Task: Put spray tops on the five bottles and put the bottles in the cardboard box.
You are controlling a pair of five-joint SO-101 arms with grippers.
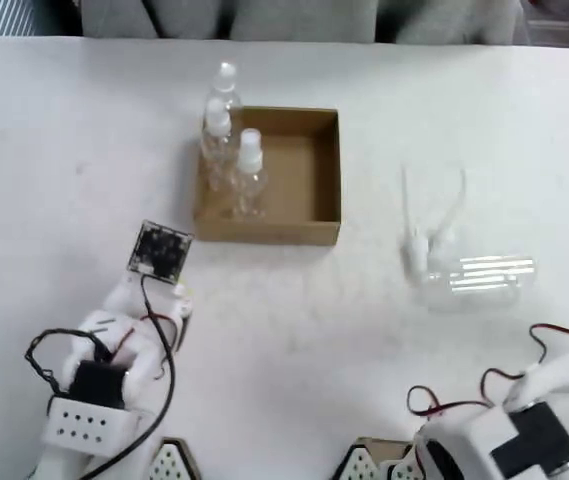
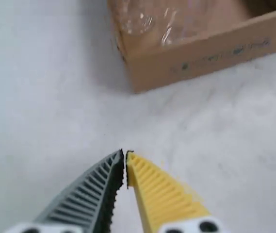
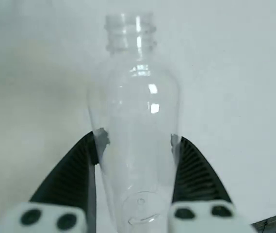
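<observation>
The cardboard box [image 2: 201, 58] bears print (unreadably blurred).

bottle [image 3: 138, 121] base cut off, cardboard box [image 2: 201, 53] cropped — inside blurred

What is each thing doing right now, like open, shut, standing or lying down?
cardboard box: open, bottles inside.
capped bottles: tops on, upright.
loose spray tops: two, lying on the table.
uncapped bottle: topless, held by right gripper.
left gripper: fingers shut, empty.
right gripper: fingers shut on uncapped bottle.
</observation>
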